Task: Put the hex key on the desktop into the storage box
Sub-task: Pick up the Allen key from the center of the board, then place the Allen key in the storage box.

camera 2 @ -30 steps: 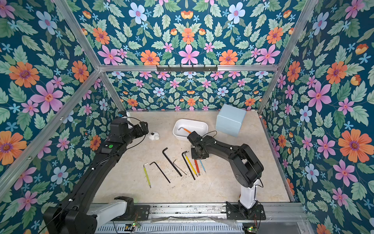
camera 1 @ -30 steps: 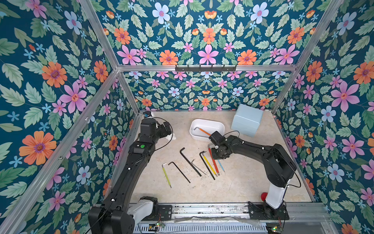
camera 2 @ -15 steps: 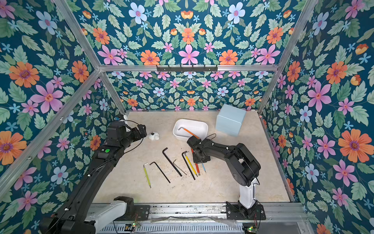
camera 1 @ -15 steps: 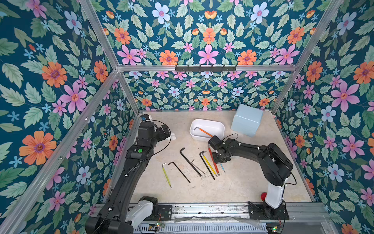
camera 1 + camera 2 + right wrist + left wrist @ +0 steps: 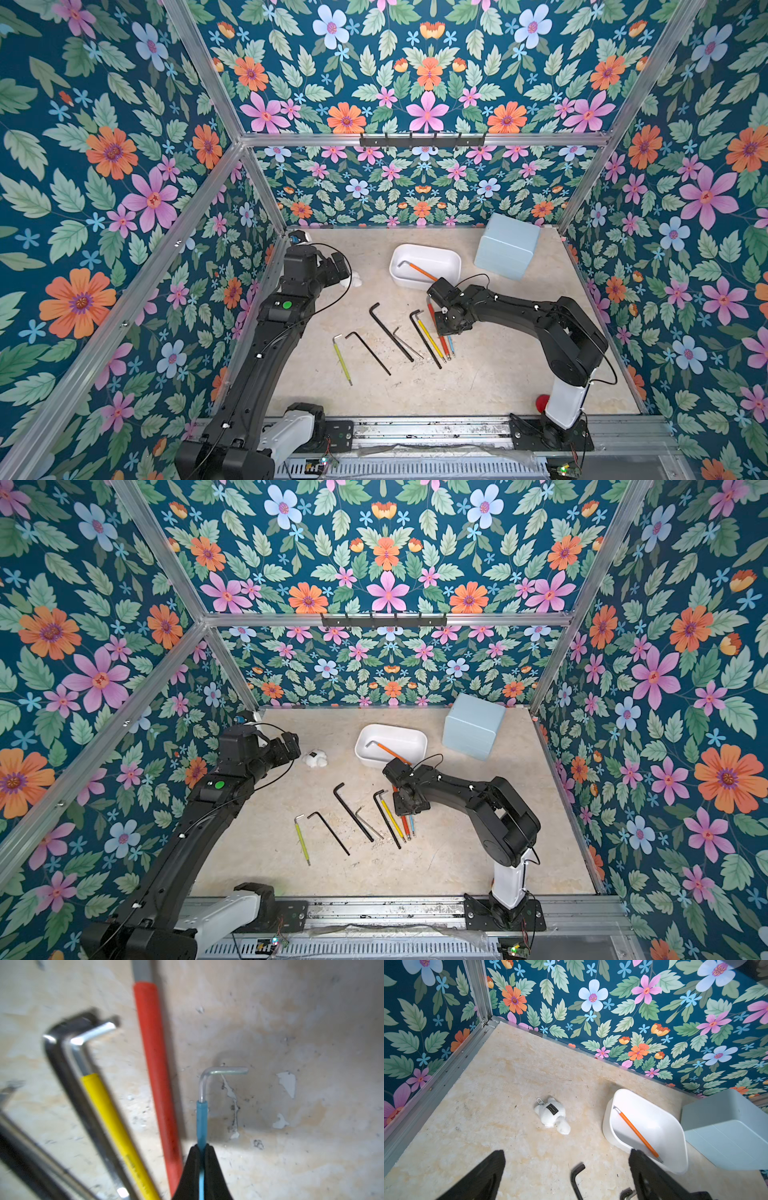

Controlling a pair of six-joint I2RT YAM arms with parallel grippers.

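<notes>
The right gripper [image 5: 201, 1154] is pinched tight on the blue-sleeved hex key [image 5: 202, 1122], its two black fingertips [image 5: 192, 1167] meeting on the sleeve partway along the shaft; only the right wrist view shows this grip, along with the key's bare silver bend lying against the desktop [image 5: 301, 1147]. In both top views the wrist body covers that contact, and just the lower end of the blue key [image 5: 450, 348] shows beneath the right gripper [image 5: 448, 328], at the outer edge of the fan of keys from the storage box [image 5: 451, 266]. Beside it in the wrist view lie the red-sleeved hex key [image 5: 154, 1076], the yellow-sleeved hex key [image 5: 116, 1126] and a black hex key [image 5: 68, 1076], all blurred. The top views add what the wrist misses or shows only in part: a large black hex key [image 5: 390, 332], another black one [image 5: 328, 832] and a lime-sleeved hex key [image 5: 341, 359], spread on the desktop nearer the front rail than the storage box. The left wrist view looks into the storage box [image 5: 610, 1126], where an orange-sleeved hex key [image 5: 636, 1132] rests slantwise, with a small white plush toy [image 5: 552, 1115] beside the box and the pale blue cube box [image 5: 726, 1126] touching or nearly touching its other side. The left gripper [image 5: 566, 1176] hangs with its fingers spread wide, holding nothing.
</notes>
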